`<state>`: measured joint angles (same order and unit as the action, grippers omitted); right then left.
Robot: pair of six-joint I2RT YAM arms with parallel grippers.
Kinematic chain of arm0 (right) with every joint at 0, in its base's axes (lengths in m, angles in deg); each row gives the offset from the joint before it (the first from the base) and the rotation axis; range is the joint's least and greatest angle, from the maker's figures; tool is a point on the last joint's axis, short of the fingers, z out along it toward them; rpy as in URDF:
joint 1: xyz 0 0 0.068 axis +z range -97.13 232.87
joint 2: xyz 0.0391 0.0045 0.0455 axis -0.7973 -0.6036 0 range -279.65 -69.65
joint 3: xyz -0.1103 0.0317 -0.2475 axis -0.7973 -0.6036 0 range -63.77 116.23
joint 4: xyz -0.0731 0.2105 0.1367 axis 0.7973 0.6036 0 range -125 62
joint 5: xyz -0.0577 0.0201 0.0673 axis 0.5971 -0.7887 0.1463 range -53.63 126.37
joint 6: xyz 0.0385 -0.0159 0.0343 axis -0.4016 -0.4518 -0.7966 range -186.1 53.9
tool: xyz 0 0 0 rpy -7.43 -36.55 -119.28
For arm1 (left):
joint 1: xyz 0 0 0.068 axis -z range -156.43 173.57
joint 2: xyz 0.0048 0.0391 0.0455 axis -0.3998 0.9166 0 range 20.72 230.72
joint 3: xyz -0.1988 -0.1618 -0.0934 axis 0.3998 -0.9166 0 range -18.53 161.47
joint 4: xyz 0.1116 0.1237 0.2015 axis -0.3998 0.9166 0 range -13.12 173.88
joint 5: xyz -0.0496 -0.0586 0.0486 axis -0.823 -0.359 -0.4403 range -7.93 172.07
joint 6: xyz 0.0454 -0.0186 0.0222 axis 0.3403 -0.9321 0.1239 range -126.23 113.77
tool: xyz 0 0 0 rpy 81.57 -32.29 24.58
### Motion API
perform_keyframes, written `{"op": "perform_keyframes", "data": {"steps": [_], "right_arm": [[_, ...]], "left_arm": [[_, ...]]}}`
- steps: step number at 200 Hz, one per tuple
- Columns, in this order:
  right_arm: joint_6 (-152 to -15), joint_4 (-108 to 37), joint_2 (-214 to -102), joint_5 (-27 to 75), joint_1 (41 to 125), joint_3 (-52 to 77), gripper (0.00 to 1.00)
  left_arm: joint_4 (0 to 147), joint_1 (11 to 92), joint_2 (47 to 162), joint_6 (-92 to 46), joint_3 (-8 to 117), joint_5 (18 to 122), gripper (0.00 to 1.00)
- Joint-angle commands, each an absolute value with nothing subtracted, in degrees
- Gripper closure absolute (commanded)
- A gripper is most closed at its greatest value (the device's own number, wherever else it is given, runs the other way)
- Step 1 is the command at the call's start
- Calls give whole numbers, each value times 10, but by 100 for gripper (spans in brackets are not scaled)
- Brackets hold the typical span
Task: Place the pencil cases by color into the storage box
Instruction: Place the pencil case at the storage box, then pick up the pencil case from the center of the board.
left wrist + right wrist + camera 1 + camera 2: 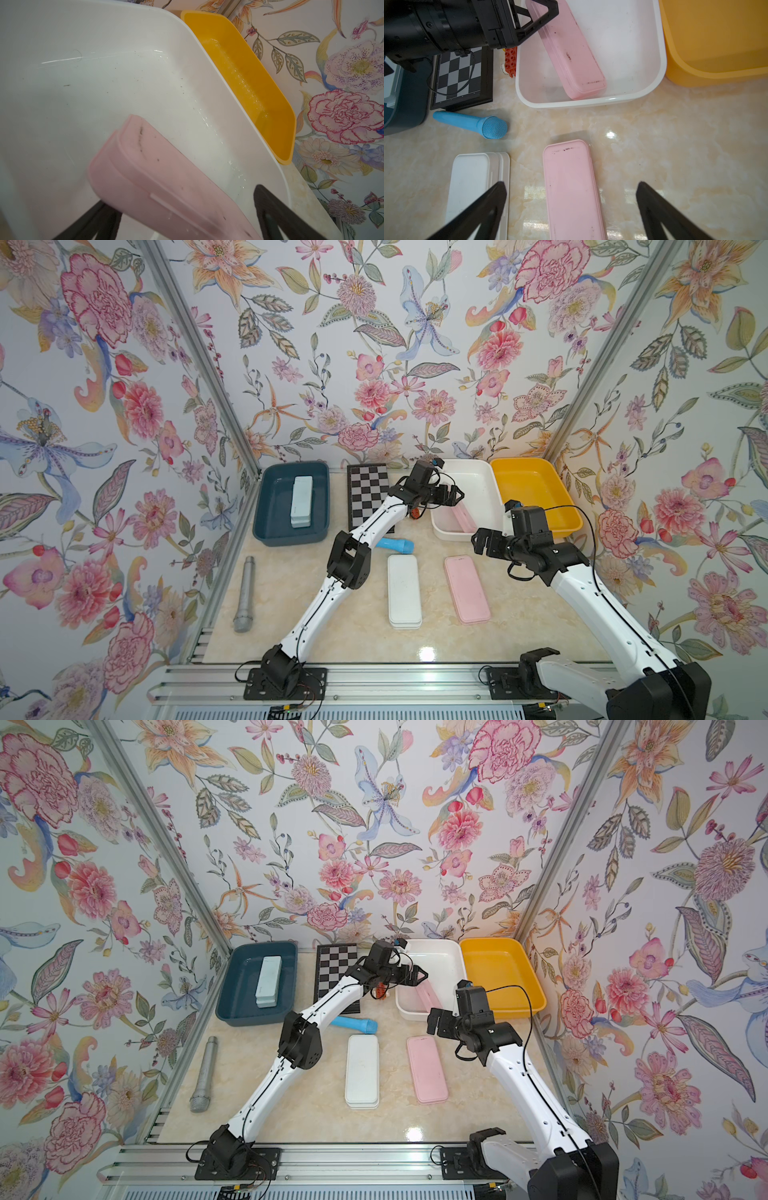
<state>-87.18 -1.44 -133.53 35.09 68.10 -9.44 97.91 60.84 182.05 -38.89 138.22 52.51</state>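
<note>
Left wrist view: the left pincer (pixel 185 220) is standing wide over the white tray (pixel 62 41), its two dark fingers (pixel 270 216) flanking the pink case in the tray (pixel 158 182) without pressing on it.
Left pincer from above: in both top views it is hanging over the near left part of the white tray (pixel 478 477), jaws spread and holding nothing.
Pink case in the tray: it is lying slanted inside the white tray, its far end under the left pincer (pixel 537 18) in the right wrist view, its near end (pixel 583 83) sitting close to the tray's near wall.
Right pincer: the right pincer (pixel 571 209) is hovering wide above the desk (pixel 675 145), empty, with the pink case on the desk (pixel 571 187) showing between its fingers.
Pink case on the desk: it is lying flat in the middle of the desk (pixel 466 589), nearer the front edge than the trays.
White case: the white case (pixel 404 591) is lying just beside it on the left, parallel, apart from it.
Light blue case: the light blue case (pixel 301 501) is resting inside the dark blue tray (pixel 270 506) at the back left corner.
Yellow tray: the yellow tray (pixel 536 493) is sitting at the back right corner, touching the white tray.
Other things: a blue toy microphone (pixel 471 123), a checkered board (pixel 365 489) and a grey microphone (pixel 245 593) near the left edge are lying on the desk.
</note>
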Motion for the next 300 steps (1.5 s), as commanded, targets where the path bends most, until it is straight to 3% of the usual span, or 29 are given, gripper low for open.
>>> {"op": "perform_keyframes", "data": {"steps": [1, 130, 192, 237, 273, 300], "right_arm": [[-877, -21, -1339, 345, 678, -106, 0], [-878, -23, -1332, 354, 675, -113, 0], [-864, -17, -1327, 372, 655, -103, 0], [-853, -2, -1330, 413, 626, -90, 0], [-857, -6, -1330, 439, 602, -91, 0], [-857, 25, -1352, 393, 588, -75, 0]], "left_arm": [[1000, 629, 1776, -288, 1377, 565, 2], [1009, 624, 1757, -255, 1375, 613, 2], [1119, 613, 1616, -263, 1263, 656, 2], [1162, 618, 1470, -333, 1070, 644, 2], [1176, 672, 1379, -325, 949, 679, 2], [1184, 706, 1343, -347, 891, 713, 2]]}}
